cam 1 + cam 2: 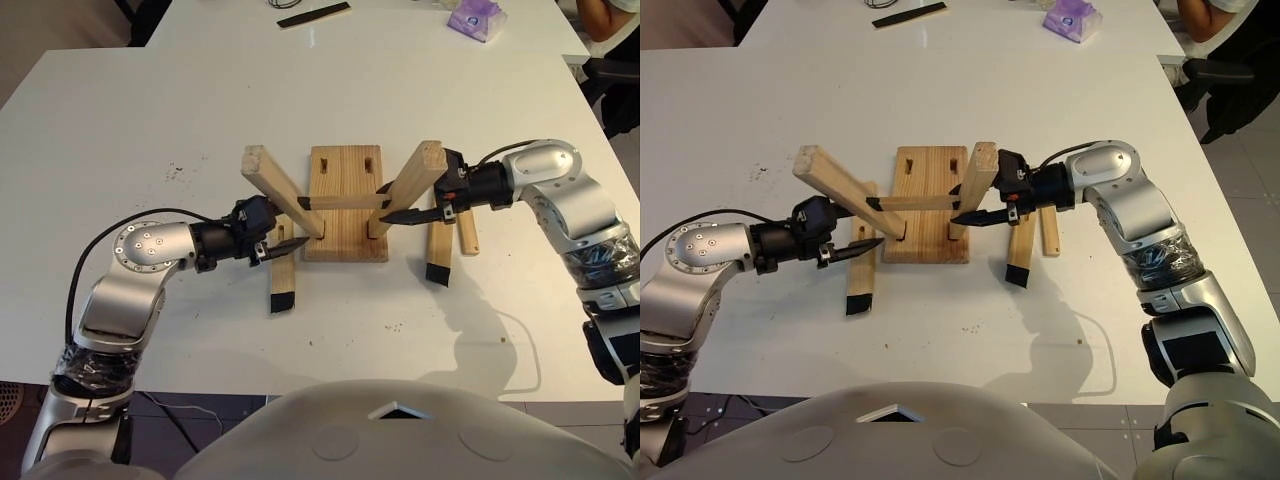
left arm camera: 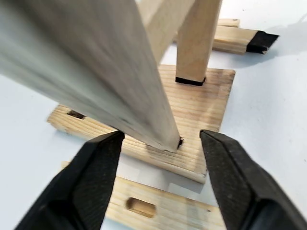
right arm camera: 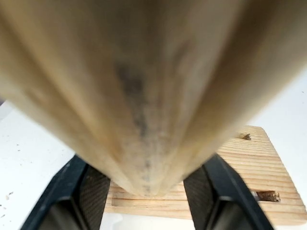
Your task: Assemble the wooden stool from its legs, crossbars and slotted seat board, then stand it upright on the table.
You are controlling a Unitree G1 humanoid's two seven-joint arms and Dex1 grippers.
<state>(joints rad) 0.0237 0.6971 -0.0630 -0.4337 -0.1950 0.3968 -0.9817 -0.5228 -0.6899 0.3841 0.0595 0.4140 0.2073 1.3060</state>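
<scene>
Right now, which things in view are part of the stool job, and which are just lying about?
Job:
- seat board
- left slotted-in leg
- right slotted-in leg
- fitted crossbar joining them
- loose leg on the left
- loose leg on the right
- loose crossbar

Lying about, at the far end:
- black strip
- purple packet

Four legs (image 1: 280,190), two crossbars (image 1: 345,202), one seat board (image 1: 345,235)

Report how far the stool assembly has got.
Done: the left leg and right leg stand in slots of the seat board, joined by a crossbar. In hand: left end effector, open, straddles its leg's base; right end effector at the other. Left: two loose legs, a loose crossbar, standing it upright.
</scene>
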